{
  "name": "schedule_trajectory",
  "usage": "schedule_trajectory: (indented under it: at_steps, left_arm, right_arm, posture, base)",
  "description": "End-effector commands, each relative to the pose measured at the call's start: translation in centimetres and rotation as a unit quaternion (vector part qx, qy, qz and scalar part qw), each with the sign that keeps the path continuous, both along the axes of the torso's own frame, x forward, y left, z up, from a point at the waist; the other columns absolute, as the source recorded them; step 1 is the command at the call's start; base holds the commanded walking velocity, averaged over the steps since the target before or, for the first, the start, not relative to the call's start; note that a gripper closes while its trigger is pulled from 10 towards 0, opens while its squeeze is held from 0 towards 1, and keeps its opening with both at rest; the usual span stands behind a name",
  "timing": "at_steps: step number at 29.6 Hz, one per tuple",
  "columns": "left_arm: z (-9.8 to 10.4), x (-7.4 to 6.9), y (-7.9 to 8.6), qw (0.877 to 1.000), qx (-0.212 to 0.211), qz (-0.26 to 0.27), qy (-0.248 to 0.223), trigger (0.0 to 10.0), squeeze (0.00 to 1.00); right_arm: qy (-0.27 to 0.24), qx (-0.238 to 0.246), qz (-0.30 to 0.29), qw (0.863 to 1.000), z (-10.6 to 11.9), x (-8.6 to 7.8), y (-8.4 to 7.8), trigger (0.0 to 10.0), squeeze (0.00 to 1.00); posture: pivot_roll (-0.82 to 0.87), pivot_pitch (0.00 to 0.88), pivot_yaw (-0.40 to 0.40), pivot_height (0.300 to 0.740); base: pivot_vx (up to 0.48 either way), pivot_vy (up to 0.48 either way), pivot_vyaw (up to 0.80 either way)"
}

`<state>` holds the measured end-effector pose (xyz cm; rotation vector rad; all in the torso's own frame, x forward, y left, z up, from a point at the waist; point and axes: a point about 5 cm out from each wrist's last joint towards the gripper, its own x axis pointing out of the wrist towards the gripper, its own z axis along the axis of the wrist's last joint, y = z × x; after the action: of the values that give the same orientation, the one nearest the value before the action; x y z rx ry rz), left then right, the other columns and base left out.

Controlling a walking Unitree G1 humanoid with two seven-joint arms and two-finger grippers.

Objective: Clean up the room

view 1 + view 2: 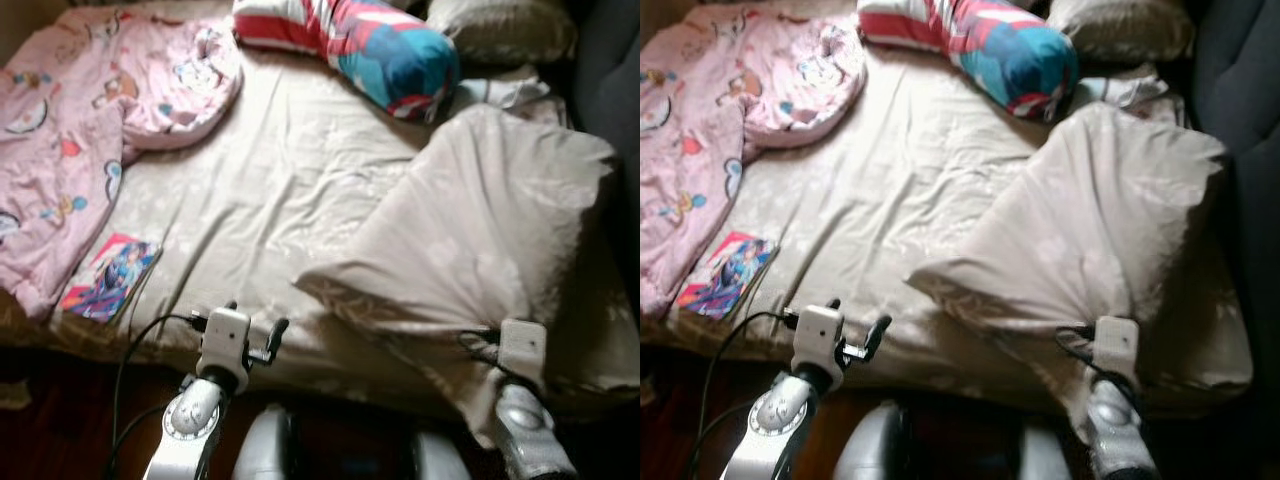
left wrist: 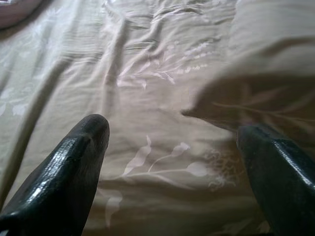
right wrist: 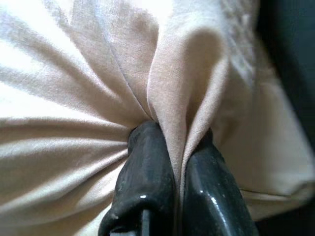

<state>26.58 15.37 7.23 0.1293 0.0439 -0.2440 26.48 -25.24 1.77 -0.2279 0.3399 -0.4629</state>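
Observation:
A large beige pillow (image 1: 490,230) lies on the right half of the bed, and its near corner is bunched into folds. My right gripper (image 3: 178,147) is shut on that pinched fabric at the bed's near edge, below the pillow's near end (image 1: 1110,300). My left gripper (image 1: 255,318) hovers open over the beige sheet (image 2: 147,73) at the near edge, left of the pillow, with nothing between its fingers (image 2: 74,162).
A pink cartoon-print blanket (image 1: 80,130) covers the bed's left side. A colourful book (image 1: 110,278) lies by the near left edge. A striped red and blue bolster (image 1: 380,45) and a grey pillow (image 1: 500,30) lie at the far end. Dark upholstery (image 1: 610,70) borders the right.

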Motion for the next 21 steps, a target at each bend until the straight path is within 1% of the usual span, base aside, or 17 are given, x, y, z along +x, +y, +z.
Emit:
schedule_trajectory:
  at_steps: [1, 2, 3, 5, 7, 10, 12, 14, 15, 17, 18, 19, 20, 21]
  left_arm:
    - [-0.5, -0.2, 0.3, 1.000, 0.009, 0.000, 0.014, 10.0, 0.00]
    - [-0.4, -0.1, 0.3, 1.000, 0.009, 0.000, 0.014, 10.0, 0.00]
    - [-0.4, -0.1, 0.3, 1.000, 0.009, -0.001, 0.013, 10.0, 0.00]
    - [-0.4, -0.1, 0.3, 1.000, 0.009, -0.001, 0.013, 10.0, 0.00]
    - [-0.4, 0.0, 0.3, 1.000, 0.010, -0.002, 0.013, 10.0, 0.00]
    - [-0.4, 0.0, 0.4, 1.000, 0.011, -0.002, 0.013, 10.0, 0.00]
    - [-0.4, 0.0, 0.4, 1.000, 0.011, -0.002, 0.013, 10.0, 0.00]
    - [-0.4, 0.1, 0.4, 1.000, 0.011, -0.002, 0.014, 10.0, 0.00]
    - [-0.4, 0.1, 0.4, 1.000, 0.010, -0.002, 0.014, 10.0, 0.00]
    - [-0.4, 0.1, 0.4, 1.000, 0.010, -0.002, 0.014, 10.0, 0.00]
    - [-0.4, 0.1, 0.4, 1.000, 0.010, -0.002, 0.014, 10.0, 0.00]
    - [-0.4, 0.1, 0.4, 1.000, 0.010, -0.002, 0.014, 10.0, 0.00]
    - [-0.4, 0.1, 0.4, 1.000, 0.010, -0.002, 0.014, 10.0, 0.00]
    - [-0.4, 0.1, 0.4, 1.000, 0.010, -0.002, 0.015, 10.0, 0.00]
  right_arm:
    - [-0.005, -0.041, -0.076, 0.996, 0.7, -1.6, -3.6, 0.0, 0.00]
    - [-0.005, -0.046, -0.080, 0.996, 0.8, -1.9, -3.8, 0.0, 0.00]
    - [-0.005, -0.069, -0.082, 0.994, 1.0, -2.3, -4.3, 0.0, 0.00]
    - [-0.002, -0.106, -0.070, 0.992, 1.4, -2.5, -4.7, 0.0, 0.00]
    - [-0.007, -0.157, -0.064, 0.986, 2.3, -2.7, -5.4, 0.0, 0.00]
    - [0.002, -0.203, -0.080, 0.976, 3.0, -3.8, -6.8, 0.0, 0.00]
    - [0.011, -0.219, -0.082, 0.972, 3.1, -4.3, -7.3, 0.0, 0.00]
    - [0.021, -0.227, -0.094, 0.969, 3.1, -5.0, -8.1, 0.0, 0.00]
    - [0.032, -0.237, -0.107, 0.965, 3.1, -5.8, -9.1, 0.0, 0.00]
    - [0.041, -0.247, -0.120, 0.961, 3.2, -6.6, -10.1, 0.0, 0.00]
    - [0.041, -0.247, -0.120, 0.961, 3.2, -6.6, -10.1, 0.0, 0.00]
    - [0.049, -0.258, -0.132, 0.956, 3.5, -7.1, -11.0, 0.0, 0.00]
    - [0.049, -0.258, -0.132, 0.956, 3.5, -7.1, -11.0, 0.0, 0.00]
    - [0.056, -0.273, -0.140, 0.950, 3.9, -7.6, -11.6, 0.0, 0.00]
  posture:
    - [-0.09, 0.220, 0.087, 0.642]
    - [-0.09, 0.220, 0.087, 0.642]
    - [-0.10, 0.219, 0.088, 0.642]
    - [-0.10, 0.218, 0.090, 0.642]
    - [-0.10, 0.218, 0.093, 0.642]
    - [-0.10, 0.217, 0.095, 0.642]
    - [-0.11, 0.217, 0.096, 0.642]
    - [-0.11, 0.217, 0.097, 0.642]
    - [-0.11, 0.217, 0.097, 0.642]
    - [-0.11, 0.217, 0.099, 0.642]
    - [-0.11, 0.217, 0.099, 0.642]
    - [-0.11, 0.218, 0.101, 0.642]
    - [-0.11, 0.218, 0.101, 0.642]
    - [-0.11, 0.218, 0.102, 0.642]
  base:
    - [0.000, 0.000, 0.00]
    - [0.000, 0.000, 0.00]
    - [0.000, 0.000, 0.00]
    - [0.000, 0.000, 0.00]
    - [0.000, 0.000, 0.00]
    - [0.000, 0.000, 0.00]
    - [0.000, 0.000, 0.00]
    - [0.000, 0.000, 0.00]
    - [0.000, 0.000, 0.00]
    - [0.000, 0.000, 0.00]
    - [0.000, 0.000, 0.00]
    - [0.000, 0.000, 0.00]
    - [0.000, 0.000, 0.00]
    - [0.000, 0.000, 0.00]
